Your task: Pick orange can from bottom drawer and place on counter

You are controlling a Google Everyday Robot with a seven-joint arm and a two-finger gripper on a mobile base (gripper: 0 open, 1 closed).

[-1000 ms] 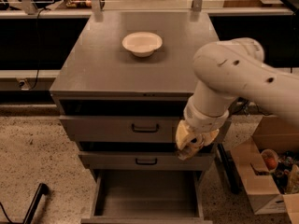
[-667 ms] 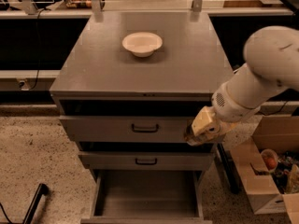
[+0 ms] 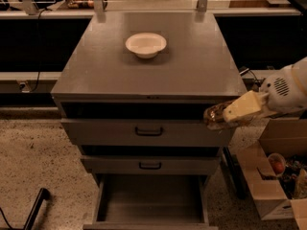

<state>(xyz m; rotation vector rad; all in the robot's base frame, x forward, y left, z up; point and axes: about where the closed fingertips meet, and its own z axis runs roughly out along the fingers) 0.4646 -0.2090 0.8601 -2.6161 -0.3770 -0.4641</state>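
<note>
Lifting comes first: the small shiny orange-copper metal can [image 3: 212, 117] sits clamped in the cream two-finger gripper [image 3: 227, 114] at right-centre of the frame, just below the front right corner of the wide grey metal bench [image 3: 192, 71]. Clear that edge, then move inward; bare surface lies right of the white round bowl [image 3: 146, 44]. The deep grey bottom drawer [image 3: 149, 200] hangs open below.

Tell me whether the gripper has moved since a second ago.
Yes. The gripper, holding the orange can, has swung rightward in view, from the drawer fronts to the right front corner of the counter.
</note>
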